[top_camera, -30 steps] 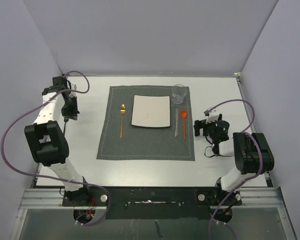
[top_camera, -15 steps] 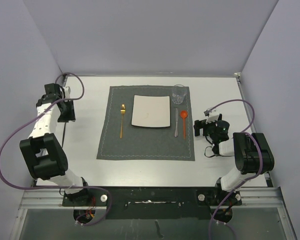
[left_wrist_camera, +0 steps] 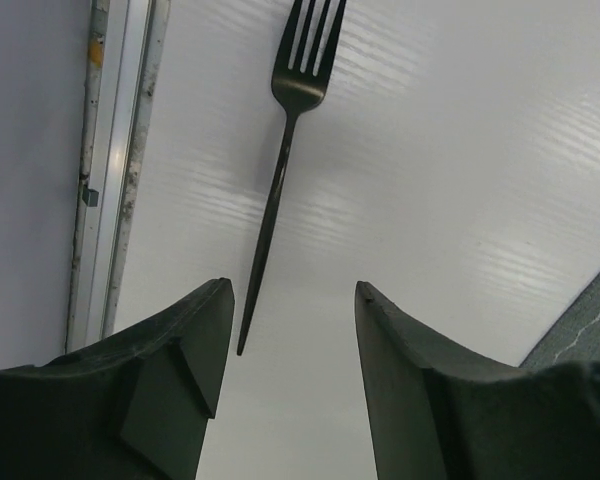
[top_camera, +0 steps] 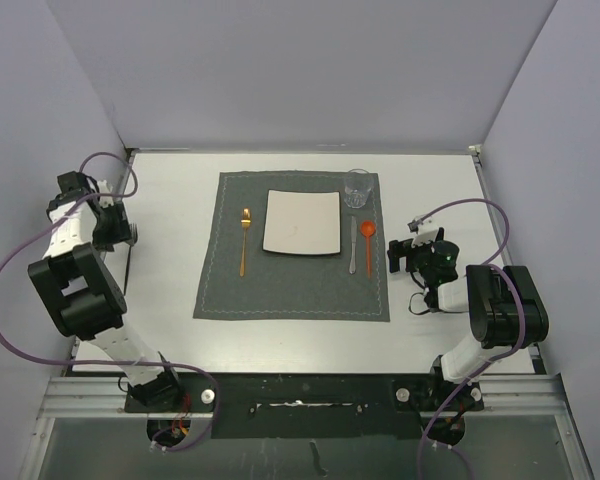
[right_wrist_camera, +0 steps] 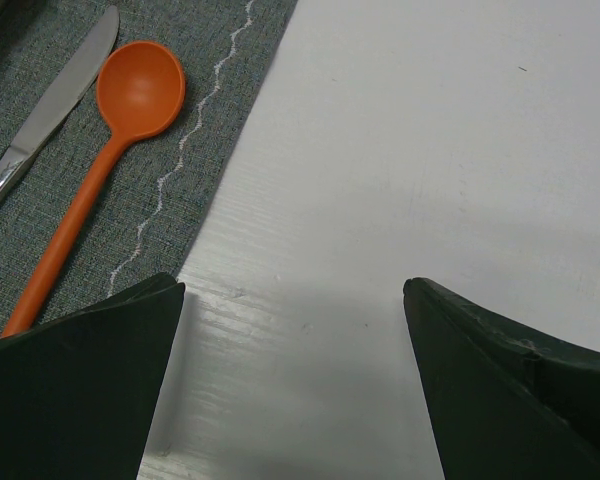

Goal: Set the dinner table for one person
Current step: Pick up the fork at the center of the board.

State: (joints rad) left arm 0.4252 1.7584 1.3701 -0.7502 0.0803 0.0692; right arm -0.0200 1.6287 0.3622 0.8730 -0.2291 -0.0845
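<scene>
Though lilac-walled, white dinner table [top_camera: 450, 190]

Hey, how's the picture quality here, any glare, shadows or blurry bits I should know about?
Left wrist: streaky glare bands cross the dinner table; the black fork is sharp, the left gripper looks slightly soft. Right wrist: a dim shadow lies on the table under the right gripper; the orange spoon is crisp. Top external: even light, no harsh glare.

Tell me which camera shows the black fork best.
Left wrist. The black fork lies almost whole on the dinner table, tines and thin handle sharp, just ahead of the open left gripper. Top external shows only a faint dark line beside the left arm. Right wrist does not show it.
</scene>
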